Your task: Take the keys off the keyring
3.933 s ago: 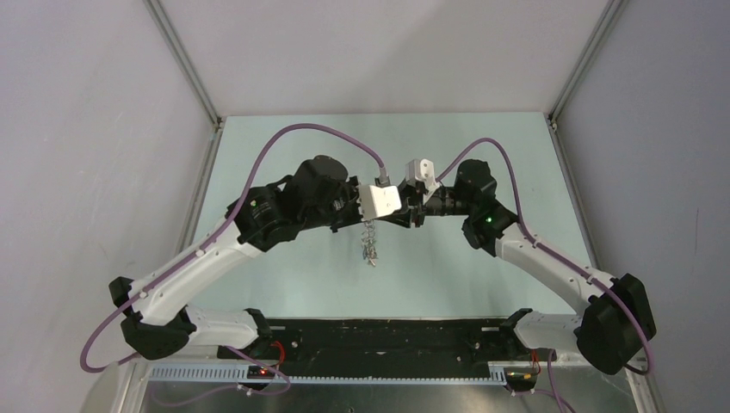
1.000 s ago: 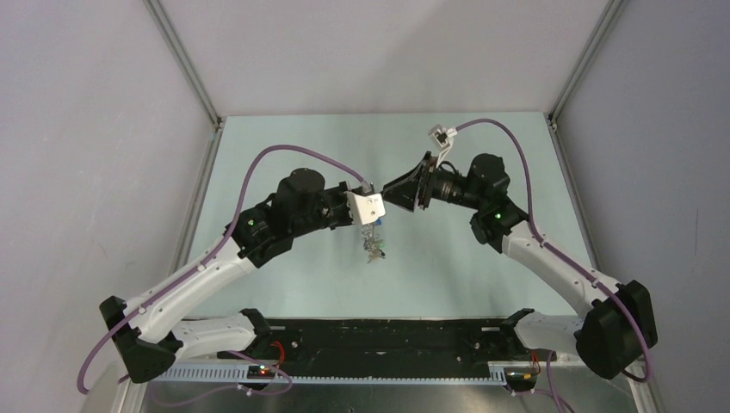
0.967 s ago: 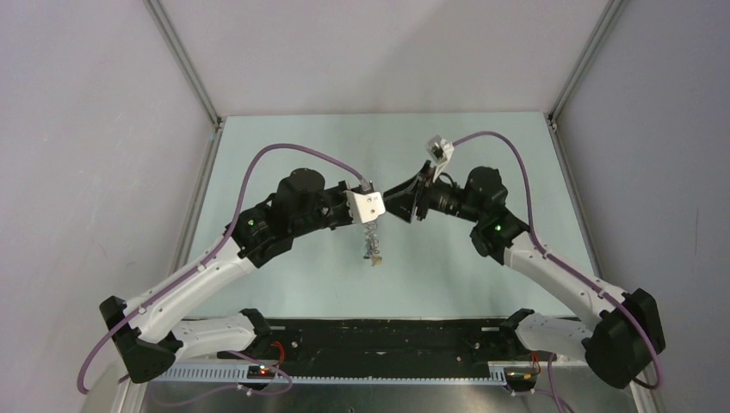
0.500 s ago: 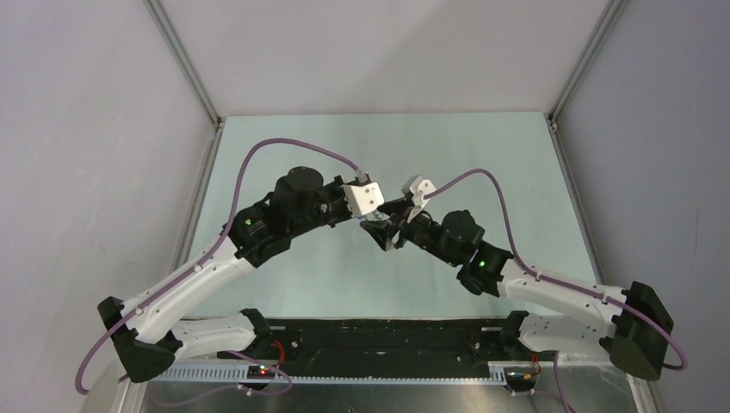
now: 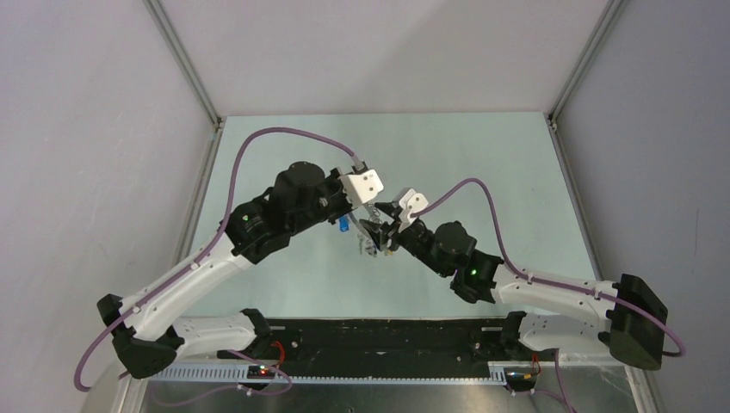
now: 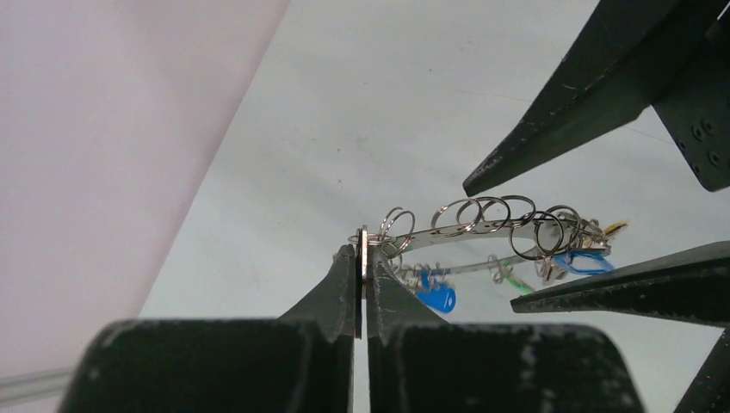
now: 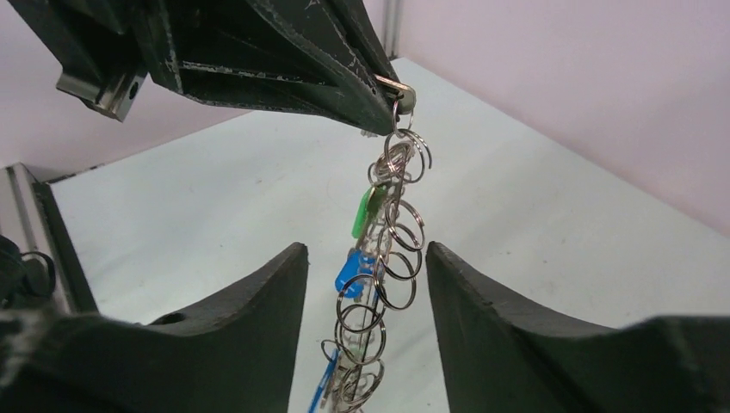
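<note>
My left gripper [image 6: 361,255] is shut on a thin flat metal piece at the top end of the keyring [image 6: 469,238] and holds the whole bunch in the air above the table. Several small split rings [image 7: 403,231] and keys hang from it, among them a green-headed key [image 7: 366,212] and a blue-headed key [image 7: 349,272]. My right gripper [image 7: 366,258] is open. Its fingers [image 7: 258,301] stand on either side of the hanging bunch without touching it. In the top view the bunch [image 5: 368,242] hangs between the left gripper [image 5: 370,219] and the right gripper [image 5: 381,234].
The pale green table [image 5: 482,172] lies below, with grey walls on three sides and metal frame posts [image 5: 185,64] at the back corners. A black base rail [image 5: 387,340] runs along the near edge. Purple cables [image 5: 284,135] arch over both arms.
My right gripper has turned in place, and its open fingers now stand around the hanging keys. My left gripper has kept its grip.
</note>
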`<state>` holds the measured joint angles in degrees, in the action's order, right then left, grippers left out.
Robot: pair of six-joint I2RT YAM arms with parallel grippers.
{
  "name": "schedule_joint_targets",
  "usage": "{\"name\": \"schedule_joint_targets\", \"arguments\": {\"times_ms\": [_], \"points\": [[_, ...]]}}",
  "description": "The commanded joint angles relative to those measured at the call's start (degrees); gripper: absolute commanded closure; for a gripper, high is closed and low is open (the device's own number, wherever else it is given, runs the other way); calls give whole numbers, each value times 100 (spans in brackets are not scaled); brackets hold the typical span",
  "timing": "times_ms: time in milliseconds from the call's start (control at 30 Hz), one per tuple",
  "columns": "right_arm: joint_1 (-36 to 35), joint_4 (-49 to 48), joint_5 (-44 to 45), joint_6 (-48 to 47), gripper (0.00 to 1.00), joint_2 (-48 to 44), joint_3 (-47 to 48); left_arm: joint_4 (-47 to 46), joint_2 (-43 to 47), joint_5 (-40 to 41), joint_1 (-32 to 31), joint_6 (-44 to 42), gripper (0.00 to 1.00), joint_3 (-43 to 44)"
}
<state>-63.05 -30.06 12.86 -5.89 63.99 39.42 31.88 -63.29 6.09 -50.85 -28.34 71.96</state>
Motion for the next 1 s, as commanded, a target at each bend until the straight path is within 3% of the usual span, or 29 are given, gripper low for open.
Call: {"name": "schedule_joint_targets", "arguments": {"times_ms": [0,133,400,533,700,967], "points": [[3,-371,-73,-541,41,64,-36,103,-123,195,-43,419,100,490],[304,-90,29,-487,48,-4,-31,494,-222,230,-77,576,100,736],[1599,347,-1462,-77,53,-228,-39,1446,-553,104,-85,944,95,1202],[1968,224,-2002,-174,54,-195,-39,2349,-1130,-147,-63,1802,97,2002],[2266,344,-2862,-152,54,-518,-123,3148,-1754,-1278,250,2930,100,2936],[2432,273,-4582,-103,55,-1186,-408,3174,-1836,-2221,478,3172,100,3106]]}}
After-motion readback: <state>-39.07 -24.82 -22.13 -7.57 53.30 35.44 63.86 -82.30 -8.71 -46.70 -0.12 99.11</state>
